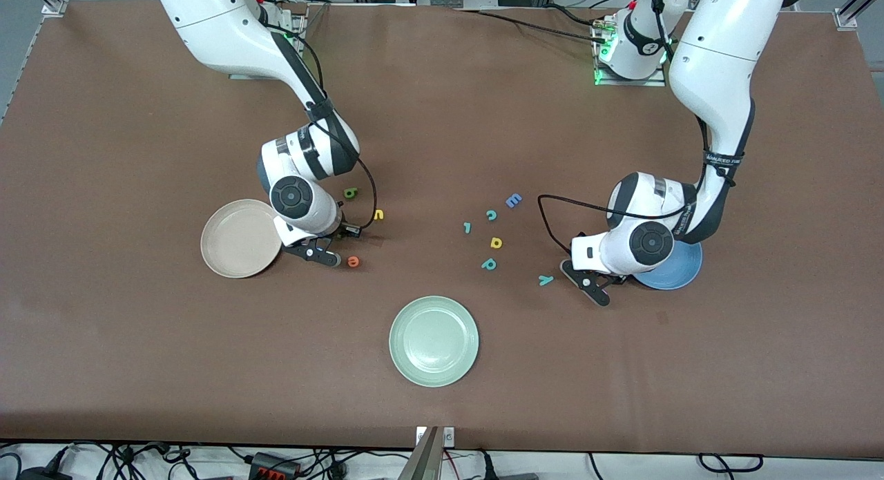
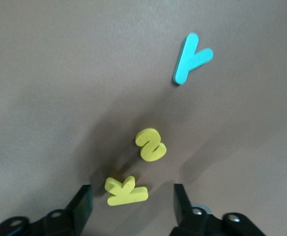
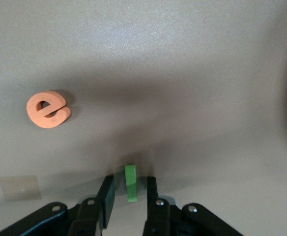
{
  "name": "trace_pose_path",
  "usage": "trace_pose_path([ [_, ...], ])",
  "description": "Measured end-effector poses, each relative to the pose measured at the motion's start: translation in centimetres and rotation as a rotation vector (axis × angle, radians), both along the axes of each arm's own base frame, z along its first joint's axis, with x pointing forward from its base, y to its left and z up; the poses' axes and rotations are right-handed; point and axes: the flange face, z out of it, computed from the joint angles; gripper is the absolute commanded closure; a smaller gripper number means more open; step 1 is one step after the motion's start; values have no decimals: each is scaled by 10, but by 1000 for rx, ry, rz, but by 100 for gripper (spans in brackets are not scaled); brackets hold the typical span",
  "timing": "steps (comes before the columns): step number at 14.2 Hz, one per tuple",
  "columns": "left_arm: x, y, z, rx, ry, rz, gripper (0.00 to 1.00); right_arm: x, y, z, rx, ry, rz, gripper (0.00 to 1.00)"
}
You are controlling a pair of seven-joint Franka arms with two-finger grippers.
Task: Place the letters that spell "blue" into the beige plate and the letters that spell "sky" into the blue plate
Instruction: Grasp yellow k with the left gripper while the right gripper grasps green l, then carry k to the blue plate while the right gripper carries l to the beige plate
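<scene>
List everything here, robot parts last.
beige plate: one, beige, right arm's end.
blue plate: one, blue, partly under the left arm.
green plate: one, pale green, nearest the front camera.
"blue" letters: four; green b, green l, yellow u, orange e, near the beige plate.
"sky" letters: three; yellow s, yellow k, teal y, near the blue plate.
other letters: five; blue m, teal c, teal p, yellow a, small teal piece, mid-table.
right gripper: open, straddling l.
left gripper: open, straddling k.
</scene>
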Motion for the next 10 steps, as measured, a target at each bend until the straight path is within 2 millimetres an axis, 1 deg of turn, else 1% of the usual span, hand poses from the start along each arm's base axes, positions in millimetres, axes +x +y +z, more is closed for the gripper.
trace_pose_path([
  [2,1,11,-3,-7,5,-33,43,0,0,0,0,0,0,88],
  [3,2,14,-2,-10,2,-42,43,0,0,1,0,-1,0,92],
  [4,2,14,-2,-11,1,-47,43,0,0,2,1,-2,0,94],
  [6,2,13,-2,-11,0,-50,42,2,0,8,5,-12,-2,94],
  [8,2,13,-2,-11,0,-50,42,8,-2,22,13,-34,-6,94],
  [10,1,11,-2,-12,0,-53,42,17,-10,42,23,-66,-9,94],
])
